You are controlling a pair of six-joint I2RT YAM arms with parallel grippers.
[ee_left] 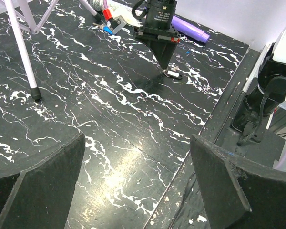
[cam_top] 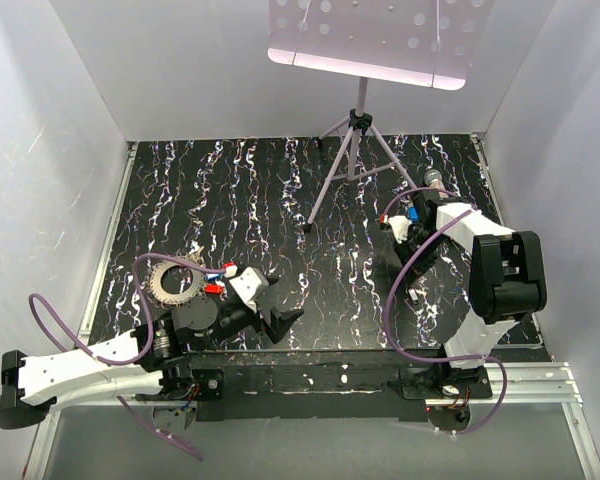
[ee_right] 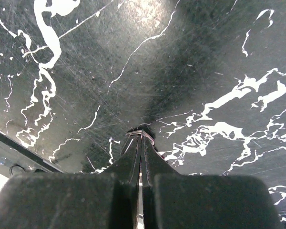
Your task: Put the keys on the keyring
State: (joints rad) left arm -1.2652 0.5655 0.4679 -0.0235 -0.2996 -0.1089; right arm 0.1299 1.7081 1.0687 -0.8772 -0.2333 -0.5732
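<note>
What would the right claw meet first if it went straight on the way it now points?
The black marbled tabletop. The right claw, shut, points nearly straight down at it, tip close to it or touching. A small pale piece lies by the tip; whether it sits in that line is unclear.

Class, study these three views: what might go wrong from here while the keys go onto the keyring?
1. The right tool pinches a thin metal piece only at its very tips; it may slip out.
2. The keyring lies far off beside the left arm; carrying there could clip the tripod leg.
</note>
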